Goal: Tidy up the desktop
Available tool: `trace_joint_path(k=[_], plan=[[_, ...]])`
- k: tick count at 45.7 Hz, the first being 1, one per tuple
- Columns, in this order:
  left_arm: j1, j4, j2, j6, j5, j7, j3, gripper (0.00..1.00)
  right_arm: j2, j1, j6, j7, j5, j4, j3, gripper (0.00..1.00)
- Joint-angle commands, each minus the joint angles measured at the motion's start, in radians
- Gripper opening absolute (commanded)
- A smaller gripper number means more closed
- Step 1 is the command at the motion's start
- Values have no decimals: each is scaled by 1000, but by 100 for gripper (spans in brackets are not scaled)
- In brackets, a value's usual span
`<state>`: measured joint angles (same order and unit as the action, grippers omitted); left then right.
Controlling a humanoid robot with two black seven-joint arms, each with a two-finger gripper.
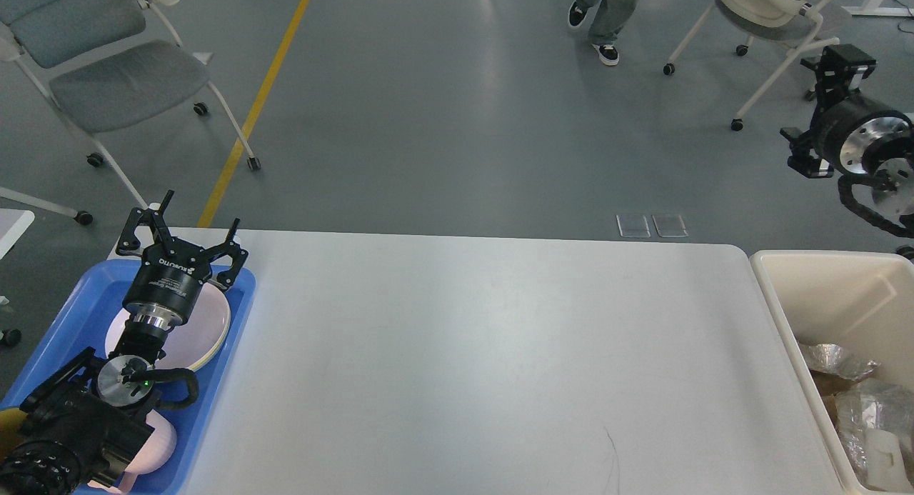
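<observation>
The desktop (485,352) is a wide white tabletop that fills the middle of the head view, with nothing lying on it. My left gripper (187,222) hangs open over the far end of the blue tray (239,309) at the table's left, its fingers spread and holding nothing. Under it in the tray lies a round pale plate (207,331). My right gripper (844,61) is raised high at the far right, above and behind the cream bin (778,302). It looks small and dark, but its open fingers can be told apart.
The cream bin holds crumpled foil and clear plastic scraps (857,409). A pinkish dish (161,445) lies at the tray's near end. Grey chairs (114,81) stand on the floor beyond the table, and a person's legs (603,16) show at the top.
</observation>
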<state>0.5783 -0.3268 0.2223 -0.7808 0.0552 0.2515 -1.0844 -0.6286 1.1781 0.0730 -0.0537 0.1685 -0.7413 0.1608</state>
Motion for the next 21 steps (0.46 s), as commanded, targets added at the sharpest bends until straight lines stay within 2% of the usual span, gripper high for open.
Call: trace_joint_path(k=[1,7,11,15,21], plan=[[0,0,0,0,0,0,0,96,142,-63,4,-2,-1,68,206,100],[0,0,0,0,0,0,0,96,283,-155,4,-6,-3,146,344,100],[0,0,0,0,0,0,0,96,326,-193,4,-31,-3,151,370,100],[0,0,0,0,0,0,0,96,355,-236,5,-106,-3,151,407,100],[0,0,0,0,0,0,0,96,391,-291,4,-279,-3,149,471,100]])
